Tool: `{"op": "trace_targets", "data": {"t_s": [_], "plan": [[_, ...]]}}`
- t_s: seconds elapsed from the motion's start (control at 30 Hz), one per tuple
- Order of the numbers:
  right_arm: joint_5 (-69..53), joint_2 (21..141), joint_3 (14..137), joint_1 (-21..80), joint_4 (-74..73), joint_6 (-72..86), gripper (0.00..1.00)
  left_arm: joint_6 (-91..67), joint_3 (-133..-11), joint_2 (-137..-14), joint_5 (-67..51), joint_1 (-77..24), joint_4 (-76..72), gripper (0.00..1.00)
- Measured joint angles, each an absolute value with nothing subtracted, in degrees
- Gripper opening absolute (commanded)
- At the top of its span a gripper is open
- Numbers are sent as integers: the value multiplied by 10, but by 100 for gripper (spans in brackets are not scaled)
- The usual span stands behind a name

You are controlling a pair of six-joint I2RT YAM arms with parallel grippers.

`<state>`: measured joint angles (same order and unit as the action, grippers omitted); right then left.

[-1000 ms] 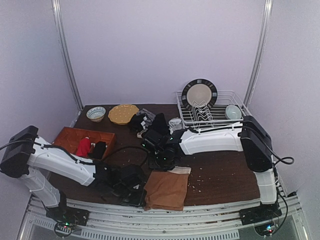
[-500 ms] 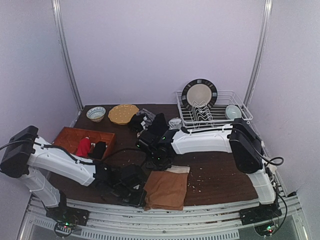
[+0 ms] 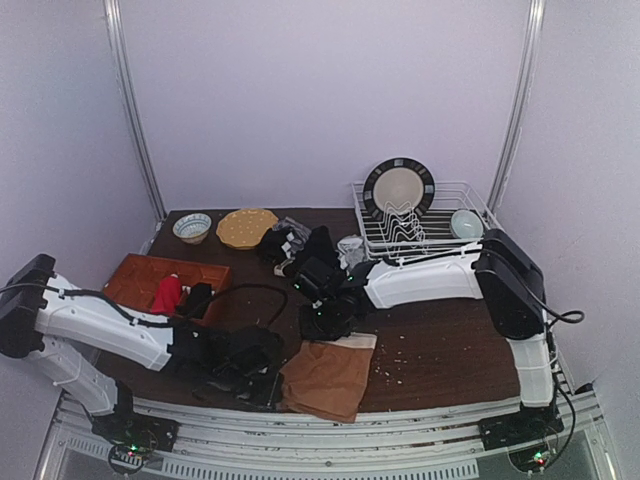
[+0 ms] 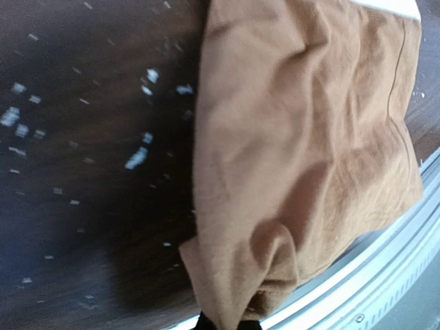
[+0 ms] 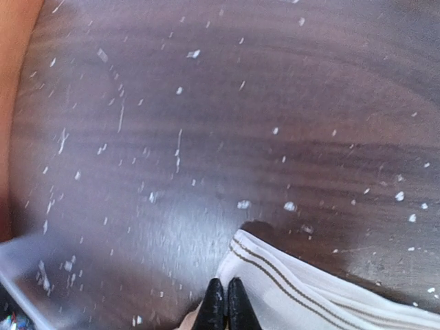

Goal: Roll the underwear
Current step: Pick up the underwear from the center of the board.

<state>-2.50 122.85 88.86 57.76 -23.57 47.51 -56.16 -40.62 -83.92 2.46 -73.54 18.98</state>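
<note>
Presently, item by item, from the largest down.

Counter (image 3: 440, 340): dark wood, flecked with pale crumbs (image 5: 240, 204). It carries all that follows.

Dish rack (image 3: 480, 243): white wire, far right, with a plate (image 3: 399, 190) upright in it. No part of the job.

Wooden tray (image 3: 135, 272): left side, well apart from the work.

Tan underwear (image 3: 325, 378): we find it lying mostly flat at the near edge of the counter, between the two arms. Its white waistband (image 5: 302, 292) is on the far side and its near-left corner is bunched up.

Heap of dark garments (image 3: 300, 245): at the back, beside the rack. We judge more underwear may wait there, though we cannot sort it from here.

Left end effector (image 4: 221, 322): closed, pinching the bunched near corner of the tan cloth.

Right end effector (image 5: 224, 306): closed at the waistband's corner, seemingly nipping its edge.

Step in hand, as we judge it: both corners of the left edge are taken and the garment is not yet rolled, so this piece is at its start.

Next move, we reckon: lift the two held corners together and turn that edge evenly over onto the cloth. Keep it off the counter's near lip, so the roll neither skews nor slides off.
</note>
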Motion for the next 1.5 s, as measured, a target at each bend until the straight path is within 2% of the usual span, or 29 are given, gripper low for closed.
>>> {"op": "trace_targets", "data": {"t_s": [0.27, 0.47, 0.77, 1.23, 1.43, 1.5], "plan": [[-173, 1178, 786, 536, -78, 456, 0, -516, -465, -822, 132, -751, 300, 0], [-246, 1143, 719, 515, 26, 469, 0, -484, -558, -875, 203, -803, 384, 0], [-272, 1099, 653, 499, 136, 497, 0, -478, -604, -952, 213, -823, 431, 0], [-292, 1058, 553, 462, 204, 508, 0, -491, -688, -1007, 215, -822, 508, 0], [-323, 1044, 497, 446, 287, 532, 0, -488, -724, -1039, 228, -824, 539, 0], [-333, 1044, 482, 436, 311, 539, 0, -486, -728, -1044, 229, -825, 543, 10]]}}
